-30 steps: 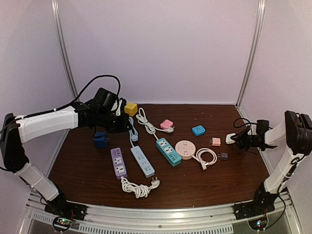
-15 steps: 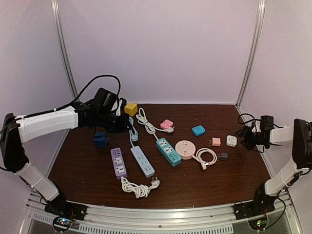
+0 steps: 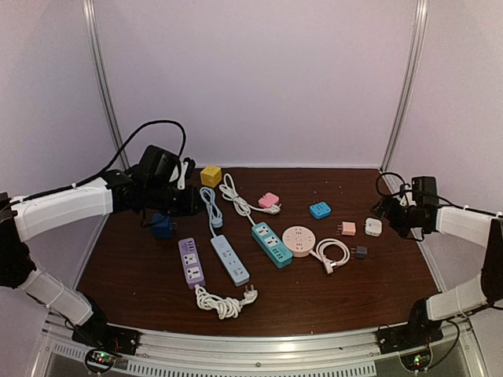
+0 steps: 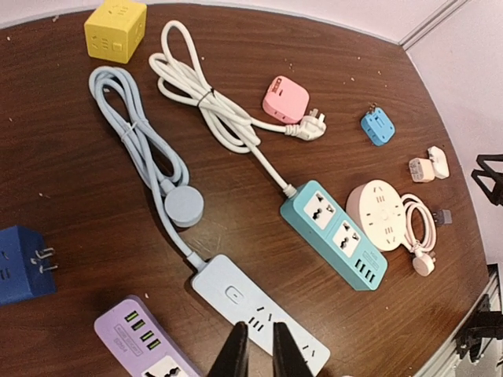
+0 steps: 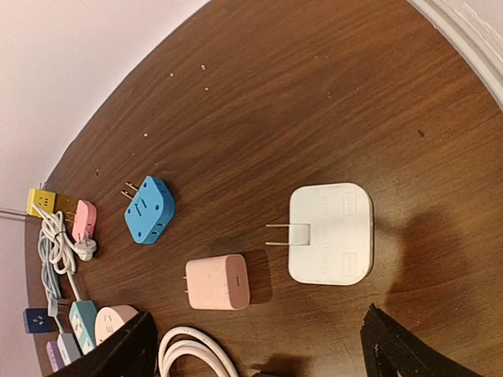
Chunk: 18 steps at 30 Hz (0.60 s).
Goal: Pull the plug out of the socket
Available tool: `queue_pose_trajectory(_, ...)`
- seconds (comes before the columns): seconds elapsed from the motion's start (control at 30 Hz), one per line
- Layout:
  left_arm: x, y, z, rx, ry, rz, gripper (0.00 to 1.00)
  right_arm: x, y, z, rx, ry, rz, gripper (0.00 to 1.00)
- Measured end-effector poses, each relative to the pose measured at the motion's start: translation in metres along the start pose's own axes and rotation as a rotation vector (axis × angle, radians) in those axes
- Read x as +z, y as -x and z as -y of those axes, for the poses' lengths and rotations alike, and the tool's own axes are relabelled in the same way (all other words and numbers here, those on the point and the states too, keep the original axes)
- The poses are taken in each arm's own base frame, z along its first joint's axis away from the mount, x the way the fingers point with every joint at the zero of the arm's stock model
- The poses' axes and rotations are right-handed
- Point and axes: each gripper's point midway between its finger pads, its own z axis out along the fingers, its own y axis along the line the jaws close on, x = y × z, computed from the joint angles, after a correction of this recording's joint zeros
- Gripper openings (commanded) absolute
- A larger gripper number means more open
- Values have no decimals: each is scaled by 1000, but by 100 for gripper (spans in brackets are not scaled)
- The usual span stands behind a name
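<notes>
A white plug (image 5: 330,236) lies flat on the brown table, its two prongs pointing at a pink charger (image 5: 218,283) a short way off. It is in no socket; in the top view the white plug (image 3: 373,227) rests just left of my right gripper (image 3: 393,218). My right gripper (image 5: 263,353) is wide open, holds nothing and is clear of the plug. My left gripper (image 4: 257,353) hovers over a light blue power strip (image 4: 259,310), its fingers a narrow gap apart with nothing between. I cannot tell which socket the task means.
On the table lie a teal strip (image 3: 272,244), a purple strip (image 3: 191,262), a round pink socket hub (image 3: 299,240) with a white cable, a blue adapter (image 3: 320,210), a dark blue cube (image 3: 163,225) and a yellow cube (image 3: 211,175). Walls stand on three sides.
My right gripper has opened, let go of the white plug and drawn back to the right. The left arm has shifted only a little to the left and its fingers have parted slightly.
</notes>
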Motion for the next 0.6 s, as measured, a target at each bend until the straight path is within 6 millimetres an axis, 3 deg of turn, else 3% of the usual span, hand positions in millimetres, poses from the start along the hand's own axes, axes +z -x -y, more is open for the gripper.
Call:
queue_pose_trajectory(0.07,-9,5,-2,12,7,29,26,-9,2,-16,-53,6,29,96)
queue_pose_trajectory(0.17,-22,16,-6,28,23,88,48,-25,9,-40,-130,24,95,100)
queue_pose_trajectory(0.3,-40,26,-17,57,73,171,96,-51,16,-70,-237,43,201,100)
queue_pose_trajectory(0.47,-56,31,-52,52,201,250,98,-80,34,-88,-319,42,358,100)
queue_pose_trajectory(0.6,-66,35,-82,37,331,299,98,-100,47,-91,-351,54,499,100)
